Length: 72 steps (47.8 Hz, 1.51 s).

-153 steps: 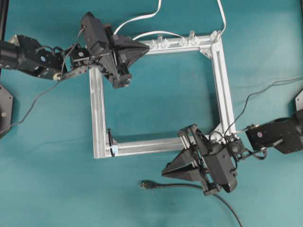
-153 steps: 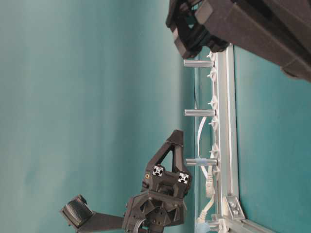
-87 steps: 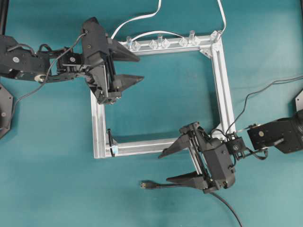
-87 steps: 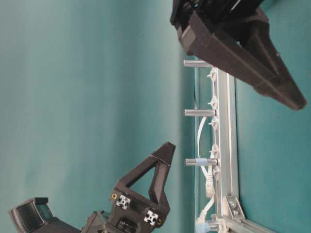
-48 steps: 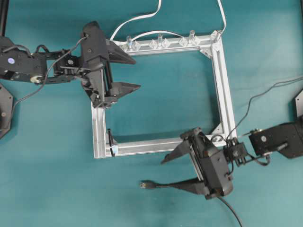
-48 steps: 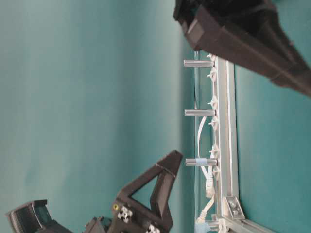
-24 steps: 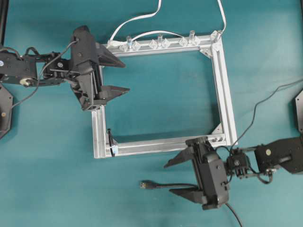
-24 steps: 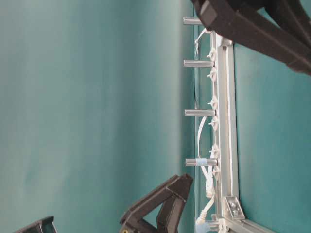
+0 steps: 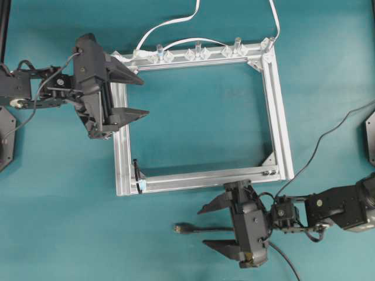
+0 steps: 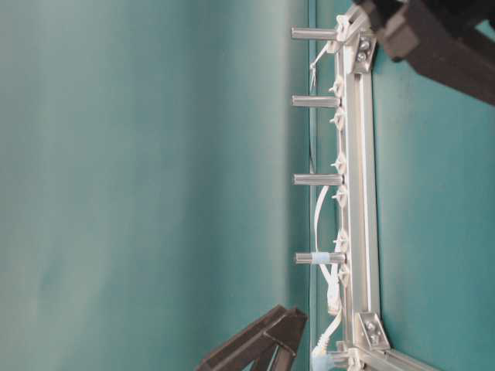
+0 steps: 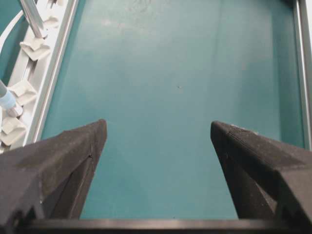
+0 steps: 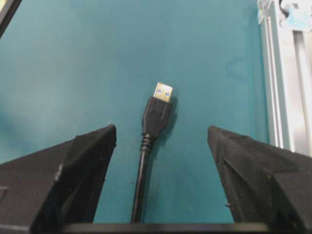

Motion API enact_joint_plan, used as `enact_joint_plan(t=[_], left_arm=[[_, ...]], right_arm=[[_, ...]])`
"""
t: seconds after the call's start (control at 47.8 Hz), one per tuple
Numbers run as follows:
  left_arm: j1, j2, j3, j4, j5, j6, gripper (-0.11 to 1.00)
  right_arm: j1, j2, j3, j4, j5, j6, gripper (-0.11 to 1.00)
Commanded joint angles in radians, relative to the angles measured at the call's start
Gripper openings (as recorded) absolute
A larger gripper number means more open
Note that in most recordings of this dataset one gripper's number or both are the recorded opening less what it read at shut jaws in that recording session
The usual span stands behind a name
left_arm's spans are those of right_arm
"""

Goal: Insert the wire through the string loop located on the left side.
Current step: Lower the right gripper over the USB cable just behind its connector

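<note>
Right gripper: wide open, one finger on each side of the wire
Left gripper: wide open, far from the wire
String loop: at the frame's bottom-left corner

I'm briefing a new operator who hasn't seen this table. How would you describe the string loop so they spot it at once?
Find the square metal frame on the teal table, then go to its bottom-left corner in the overhead view. The string loop stands there as a thin dark strand with blue tape at its base. Unlike the clear clips along the top rail, it is dark, soft and alone.
</note>
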State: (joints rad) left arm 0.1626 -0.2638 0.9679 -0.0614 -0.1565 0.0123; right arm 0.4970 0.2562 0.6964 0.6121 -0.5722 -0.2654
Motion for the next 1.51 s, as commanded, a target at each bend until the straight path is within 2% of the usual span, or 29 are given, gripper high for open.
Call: enact_joint_plan(t=[0.0,0.355,0.753,1.484], left_arm=[[-0.002,-0.021,-0.006,0.003,-0.003,0.006,0.91],[-0.002,-0.02,-0.006,0.003,-0.002,0.003,0.91],[-0.003,-0.02,-0.006,0.003,0.0,-0.003,0.91],[-0.003,-0.015,-0.006,0.003,0.0,-0.002,0.91]], right_arm=[[0.003,-0.008,-0.017,0.003,-0.011,-0.002,0.85],[0.003,0.04,-0.029,0.005,-0.014,-0.002,0.85],[0.003,0.081,-0.046,0.058,-0.044,-0.002,0.85],[0.003,0.112,-0.048,0.058,0.009,-0.015,0.84]])
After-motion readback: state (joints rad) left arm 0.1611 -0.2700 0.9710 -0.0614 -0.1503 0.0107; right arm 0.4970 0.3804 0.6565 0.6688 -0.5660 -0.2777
